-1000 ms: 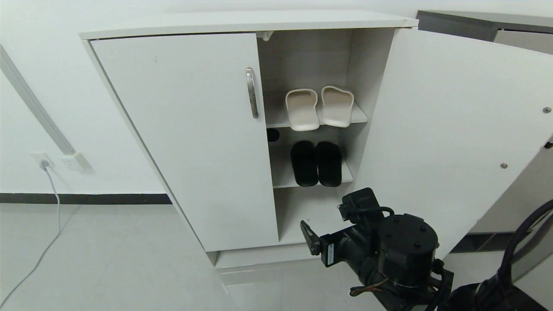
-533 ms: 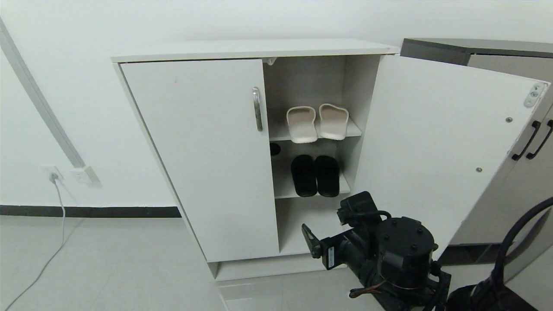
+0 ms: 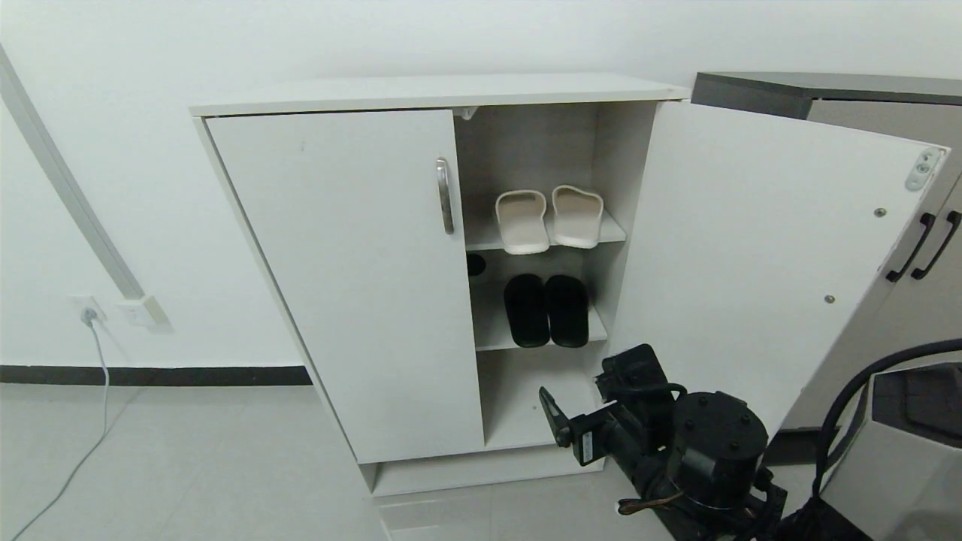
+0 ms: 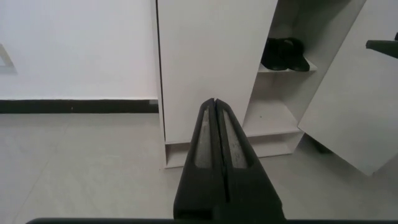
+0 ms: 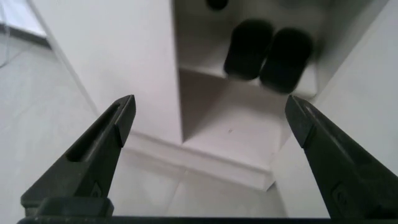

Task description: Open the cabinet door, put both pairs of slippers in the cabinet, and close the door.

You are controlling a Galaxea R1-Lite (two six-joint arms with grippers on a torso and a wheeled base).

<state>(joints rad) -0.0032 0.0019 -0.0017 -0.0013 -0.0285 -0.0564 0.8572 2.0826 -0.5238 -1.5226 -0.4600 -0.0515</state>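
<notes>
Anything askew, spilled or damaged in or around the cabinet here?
Nothing stands out. The white slippers sit side by side on the upper shelf, the black slippers on the lower shelf; the right door stands open, not yet closed.

White cabinet (image 3: 338, 263) with cream slippers (image 3: 522, 222) and black slippers (image 3: 526, 309).

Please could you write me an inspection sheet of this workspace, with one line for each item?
Surface: pale tiled floor; the white cabinet stands on it.
Job's things: right door open wide, left door shut; pale slippers on the upper shelf, black slippers on the shelf below.
Clutter: nothing seen.
Grippers: right gripper low before the open side, fingers apart, holding nothing; left gripper fingers shut, holding nothing.
Cables: grey cable from the wall socket down to the floor.
Surroundings: white wall, dark skirting, grey cabinet to the right.
</notes>
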